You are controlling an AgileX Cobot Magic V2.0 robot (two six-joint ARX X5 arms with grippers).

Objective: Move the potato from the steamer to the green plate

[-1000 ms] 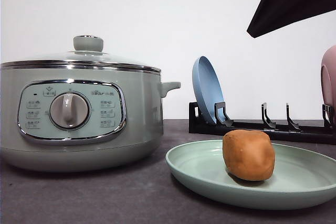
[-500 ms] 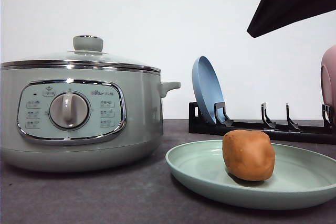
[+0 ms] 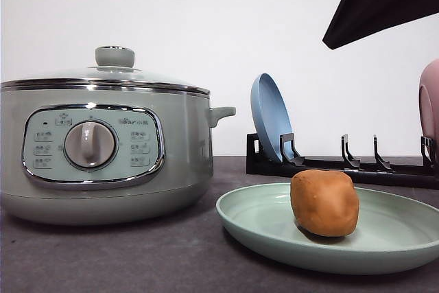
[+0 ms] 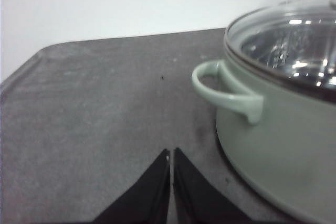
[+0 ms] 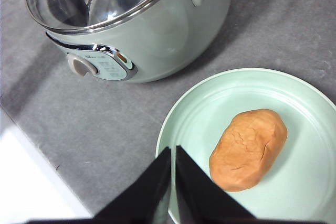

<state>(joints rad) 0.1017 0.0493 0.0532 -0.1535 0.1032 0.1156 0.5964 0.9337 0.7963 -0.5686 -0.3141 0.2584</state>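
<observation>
Since the potato (image 3: 324,203) already lies inside the green plate (image 3: 254,221), resting on the plate's floor a little off its middle, the transfer itself looks finished and the step in hand is the closing one. The steamer (image 3: 103,149) stands just beside the plate on the dark desk (image 3: 137,259), its glass lid (image 4: 294,40) seated on the rim, so nothing more seems owed there. By my reading, the next move calls only for both arms to draw clear and park, without nudging plate or potato.

Above the plate's near rim, the right gripper (image 5: 172,156) hangs with its two dark fingers pressed together and nothing between them, apart from the potato. Over the bare desk beside the steamer's side handle (image 4: 223,85), the left gripper (image 4: 171,157) likewise has its fingers closed to a thin seam, empty.

Behind the plate, a blue plate (image 3: 271,118) stands upright in a black rack (image 3: 343,166).
</observation>
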